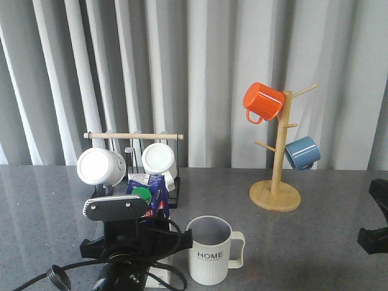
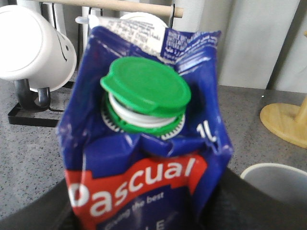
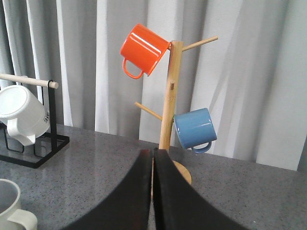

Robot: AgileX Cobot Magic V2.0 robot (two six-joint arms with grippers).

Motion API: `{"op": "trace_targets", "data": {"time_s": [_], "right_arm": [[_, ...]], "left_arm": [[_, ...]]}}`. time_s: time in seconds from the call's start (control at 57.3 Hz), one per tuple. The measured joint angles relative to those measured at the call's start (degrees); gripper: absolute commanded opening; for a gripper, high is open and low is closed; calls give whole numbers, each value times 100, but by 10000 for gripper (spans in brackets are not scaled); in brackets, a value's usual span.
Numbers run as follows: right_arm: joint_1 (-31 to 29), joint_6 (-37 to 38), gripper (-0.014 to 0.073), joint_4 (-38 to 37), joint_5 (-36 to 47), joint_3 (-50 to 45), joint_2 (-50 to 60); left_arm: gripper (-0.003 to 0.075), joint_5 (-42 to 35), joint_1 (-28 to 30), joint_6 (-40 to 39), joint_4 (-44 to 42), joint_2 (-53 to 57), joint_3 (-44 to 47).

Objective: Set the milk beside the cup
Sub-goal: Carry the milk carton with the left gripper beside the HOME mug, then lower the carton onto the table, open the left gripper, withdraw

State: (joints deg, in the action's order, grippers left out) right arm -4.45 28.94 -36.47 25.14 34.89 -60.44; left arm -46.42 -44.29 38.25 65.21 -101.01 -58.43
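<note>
The milk (image 2: 144, 158), a blue carton with a green cap and a red "Pascual" label, fills the left wrist view. My left gripper (image 2: 144, 213) is shut on it, dark fingers (image 2: 29, 215) pressing its sides. In the front view the milk (image 1: 150, 193) stands upright just left of the cup (image 1: 209, 248), partly hidden behind my left arm. The cup is a white ribbed mug marked "HOME", and its rim (image 2: 278, 178) shows beside the carton. My right gripper (image 3: 153, 158) is shut on nothing, off to the right above the table.
A black rack with a wooden rod (image 1: 133, 136) holds two white mugs (image 1: 100, 165) behind the milk. A wooden mug tree (image 1: 276, 194) at the back right carries an orange mug (image 1: 262, 101) and a blue mug (image 1: 302, 153). Grey curtains close the back.
</note>
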Motion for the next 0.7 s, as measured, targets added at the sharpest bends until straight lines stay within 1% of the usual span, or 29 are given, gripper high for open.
{"op": "trace_targets", "data": {"time_s": [0.087, 0.157, 0.175, 0.227, 0.279, 0.332, 0.349, 0.558, 0.698], "right_arm": [[0, 0, -6, 0, 0, 0, 0], [0, 0, -6, 0, 0, 0, 0], [0, 0, -6, 0, 0, 0, 0], [0, 0, -6, 0, 0, 0, 0], [0, 0, -6, 0, 0, 0, 0], [0, 0, -6, 0, 0, 0, 0], [0, 0, -6, 0, 0, 0, 0], [0, 0, -6, 0, -5, 0, 0], [0, 0, -6, 0, -5, 0, 0]], "left_arm": [[211, 63, 0, 6, -25, 6, -7], [335, 112, 0, 29, -33, 6, -10], [382, 118, 0, 56, -33, 6, -10], [479, 152, 0, 128, -46, 10, -10], [615, 179, 0, 215, -45, 10, -31], [730, 289, 0, 336, -19, 10, -30], [739, 329, 0, 369, -7, 10, -30], [722, 611, -6, 695, 39, 68, -30], [711, 630, -6, 744, 39, 420, -30]]}}
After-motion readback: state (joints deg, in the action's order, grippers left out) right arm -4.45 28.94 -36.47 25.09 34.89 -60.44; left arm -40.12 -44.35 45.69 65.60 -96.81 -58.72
